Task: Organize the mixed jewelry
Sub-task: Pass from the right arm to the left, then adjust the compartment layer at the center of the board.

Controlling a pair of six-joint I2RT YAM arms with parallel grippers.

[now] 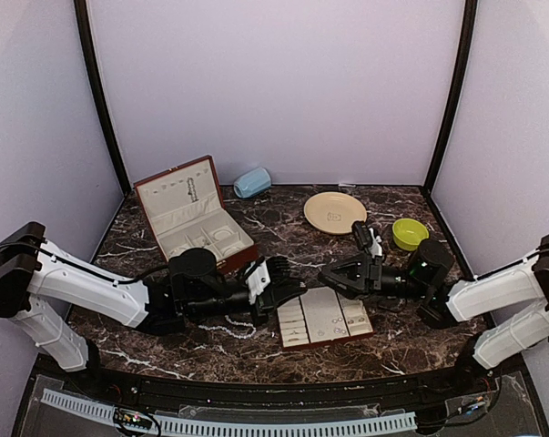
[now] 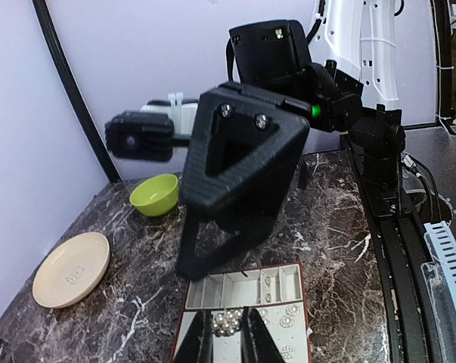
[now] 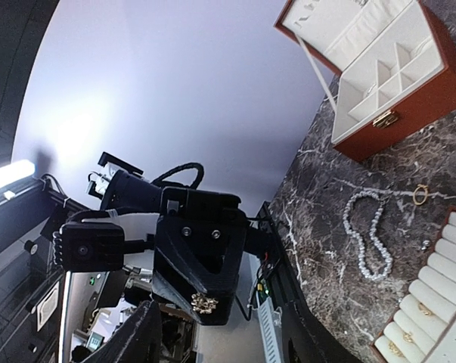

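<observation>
My left gripper (image 2: 229,340) is shut on a small cluster of pearl beads (image 2: 229,323) and hovers high above the cream slotted tray (image 2: 239,291). From the right wrist view the same cluster (image 3: 205,304) shows at the tip of the left gripper. My right gripper (image 1: 326,273) faces it from close by, open, with nothing between its fingers. Several pearl earrings (image 2: 290,311) sit on the tray's flat pad, and small rings (image 3: 424,308) sit in its slots. The long pearl strand (image 3: 367,234) and a gold ring (image 3: 420,195) lie loose on the marble.
The red-brown box (image 1: 192,214) stands open at the back left. A cream plate (image 1: 335,211) and a green bowl (image 1: 409,233) sit at the back right. A light blue object (image 1: 252,182) rests by the back wall. Both arms crowd the space above the tray (image 1: 324,314).
</observation>
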